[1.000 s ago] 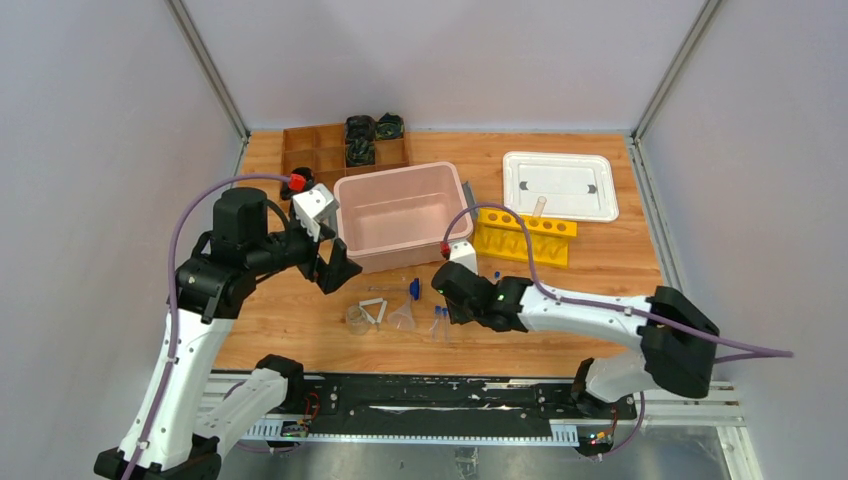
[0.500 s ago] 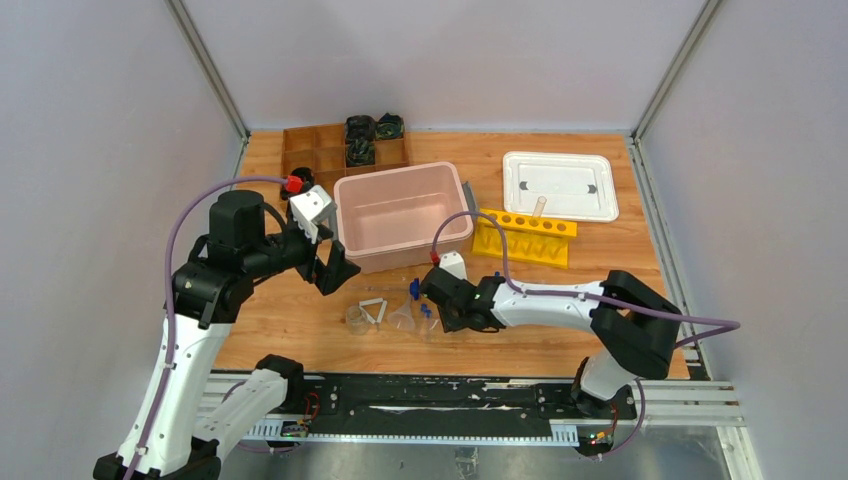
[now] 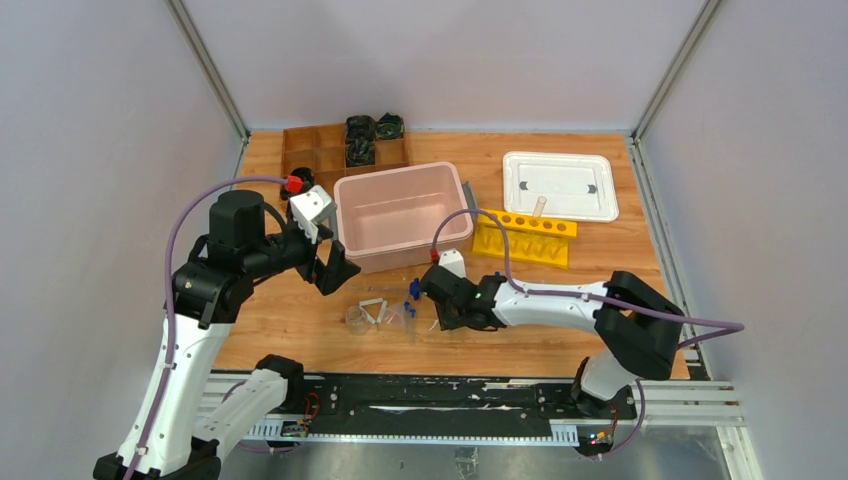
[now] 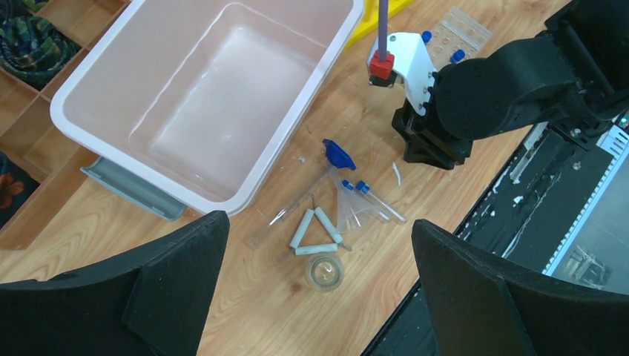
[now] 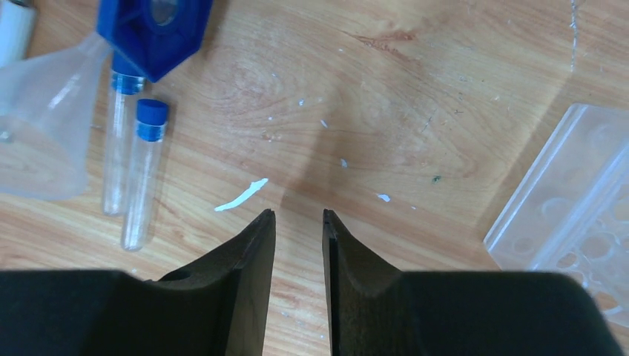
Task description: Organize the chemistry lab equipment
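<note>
A small clear beaker (image 4: pixel 325 271), a white wire triangle (image 4: pixel 315 233), a clear funnel (image 4: pixel 354 211), two blue-capped tubes (image 4: pixel 374 200) and a blue-tipped rod (image 4: pixel 337 154) lie together on the wood in front of the pink bin. My left gripper (image 4: pixel 315 222) is wide open and empty, high above them. My right gripper (image 5: pixel 298 215) is low over bare wood, its jaws a narrow gap apart and empty. The tubes (image 5: pixel 141 174) and funnel (image 5: pixel 41 141) lie to its left, the clear tray (image 5: pixel 571 193) to its right. The yellow rack (image 3: pixel 525 237) holds one tube.
The pink bin (image 3: pixel 352 190) stands behind the pile. The brown compartment box (image 3: pixel 315 150) is at the back left. The white lid (image 3: pixel 560 185) is at the back right. The black rail (image 3: pixel 430 395) runs along the near edge.
My right gripper has moved down toward the table. The two tubes now lie further left, against the funnel. The left arm has not moved.
</note>
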Available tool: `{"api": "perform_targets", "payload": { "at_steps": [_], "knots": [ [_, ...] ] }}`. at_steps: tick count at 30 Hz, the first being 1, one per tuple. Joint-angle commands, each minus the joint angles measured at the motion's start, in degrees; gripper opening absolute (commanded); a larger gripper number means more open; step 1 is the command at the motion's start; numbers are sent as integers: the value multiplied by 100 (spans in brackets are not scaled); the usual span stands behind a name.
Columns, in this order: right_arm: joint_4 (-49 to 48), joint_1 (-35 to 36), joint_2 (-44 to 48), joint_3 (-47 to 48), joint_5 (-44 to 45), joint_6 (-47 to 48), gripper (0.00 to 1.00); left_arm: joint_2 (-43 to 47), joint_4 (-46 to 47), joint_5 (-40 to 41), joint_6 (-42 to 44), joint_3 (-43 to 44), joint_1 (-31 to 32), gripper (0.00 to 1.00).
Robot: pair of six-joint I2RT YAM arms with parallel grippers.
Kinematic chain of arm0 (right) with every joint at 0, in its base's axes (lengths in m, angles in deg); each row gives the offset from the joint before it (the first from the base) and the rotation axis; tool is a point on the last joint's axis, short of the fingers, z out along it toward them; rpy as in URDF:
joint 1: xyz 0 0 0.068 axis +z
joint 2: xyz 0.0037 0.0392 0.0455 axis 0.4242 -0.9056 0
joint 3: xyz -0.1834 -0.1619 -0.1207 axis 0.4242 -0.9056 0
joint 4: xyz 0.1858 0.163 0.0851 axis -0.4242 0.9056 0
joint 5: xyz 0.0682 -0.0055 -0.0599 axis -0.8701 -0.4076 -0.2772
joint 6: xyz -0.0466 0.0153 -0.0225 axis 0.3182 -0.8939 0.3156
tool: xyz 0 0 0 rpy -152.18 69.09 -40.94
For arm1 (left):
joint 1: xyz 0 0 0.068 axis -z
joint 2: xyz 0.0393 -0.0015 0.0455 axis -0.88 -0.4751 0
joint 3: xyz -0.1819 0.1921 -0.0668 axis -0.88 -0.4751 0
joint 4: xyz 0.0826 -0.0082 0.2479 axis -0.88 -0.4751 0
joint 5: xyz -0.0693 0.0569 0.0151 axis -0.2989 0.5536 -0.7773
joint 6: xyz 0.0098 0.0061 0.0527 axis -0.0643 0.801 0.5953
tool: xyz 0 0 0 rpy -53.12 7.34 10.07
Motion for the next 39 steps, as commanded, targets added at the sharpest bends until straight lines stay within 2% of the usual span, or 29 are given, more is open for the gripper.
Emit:
{"api": "perform_targets", "payload": {
  "at_steps": [1,7,15,22,31,39],
  "knots": [
    [-9,135,355,255,-117,-90,34,3,40,-32,30,122,25,100],
    [-271,295,-110,683,-439,1,39,24,39,-14,13,138,25,100],
    [-264,320,-849,1164,-586,80,39,126,-32,77,104,138,25,100],
    [-202,320,-1095,1218,-503,97,35,116,-42,68,135,112,27,100],
    [10,320,-1125,1085,-149,74,24,113,-42,55,155,103,25,100],
    [276,231,-957,727,94,2,23,129,-42,-62,161,118,25,100]
  ]
}}
